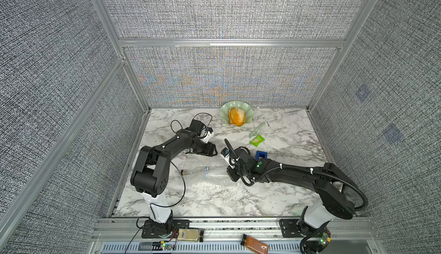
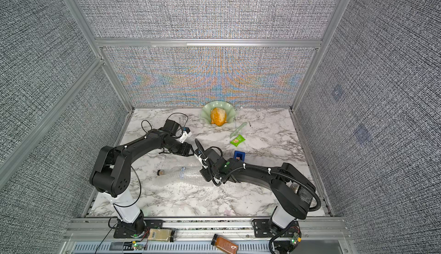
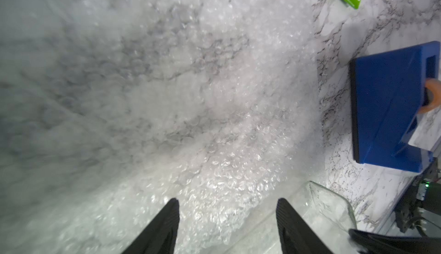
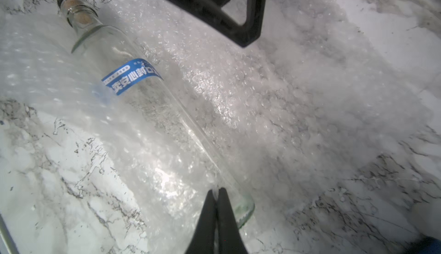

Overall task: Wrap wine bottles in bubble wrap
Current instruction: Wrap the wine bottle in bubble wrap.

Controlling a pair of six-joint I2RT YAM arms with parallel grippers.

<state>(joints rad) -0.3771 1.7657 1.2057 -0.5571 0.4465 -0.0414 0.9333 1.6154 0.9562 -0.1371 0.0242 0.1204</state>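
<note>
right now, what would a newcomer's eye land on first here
The clear bottle lies on its side on the bubble wrap mid-table, with the shut right gripper pinching the wrap beside its base. Then an orange lump in a green dish at the back wall.

Marble-patterned desk (image 1: 214, 200). Centre: bubble wrap (image 1: 212, 177) spread out. Far edge: green scalloped dish (image 1: 223, 113). Right of centre: green packet (image 1: 257, 141), with blue tape dispenser (image 1: 261, 155) nearer. Clear strip (image 1: 257, 128) beside packet, possibly plastic.

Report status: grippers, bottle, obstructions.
Left gripper jaws open over bubble wrap. Right gripper jaws shut, pinching wrap over bottle. Bottle lying, partly covered. Nothing blocking.
</note>
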